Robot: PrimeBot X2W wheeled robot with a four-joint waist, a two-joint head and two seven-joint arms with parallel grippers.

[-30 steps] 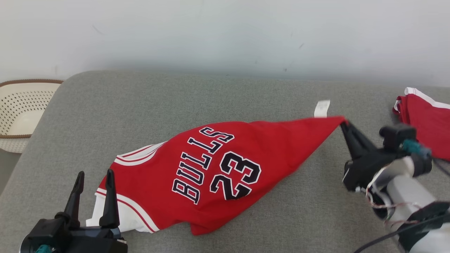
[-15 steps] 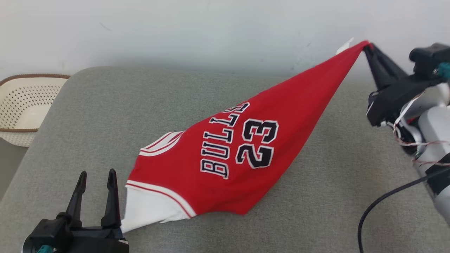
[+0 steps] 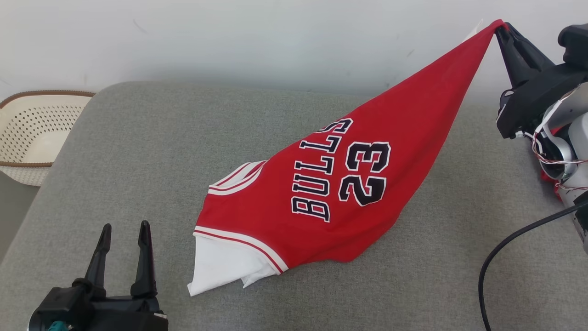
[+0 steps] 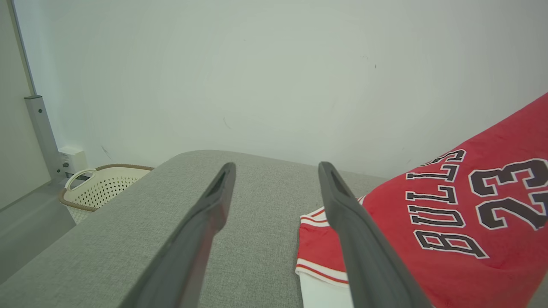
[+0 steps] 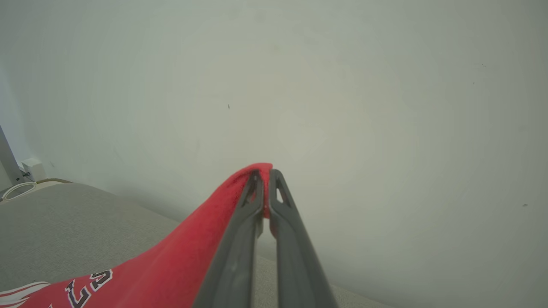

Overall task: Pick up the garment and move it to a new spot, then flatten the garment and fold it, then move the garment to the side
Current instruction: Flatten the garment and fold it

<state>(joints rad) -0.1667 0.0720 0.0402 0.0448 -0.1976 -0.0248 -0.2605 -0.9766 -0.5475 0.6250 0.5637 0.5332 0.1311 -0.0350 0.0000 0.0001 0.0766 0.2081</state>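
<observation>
Fingers of the left claw point up from the near left corner of the head view, spread wide and holding nothing, low over the grey cushioned surface. Just to their right lies the white end of the red jersey. That end rests on the surface, while the cloth slopes up and away to the right. Its far corner is pinched between the closed fingers of the right claw, held high on an arm reaching in from the right, with a black cable curving below. The left wrist view adds a cream basket beyond the surface's edge, left of the parted left claw. The right wrist view gives the pinch close up: the right claw clamps a red fold against the pale wall
</observation>
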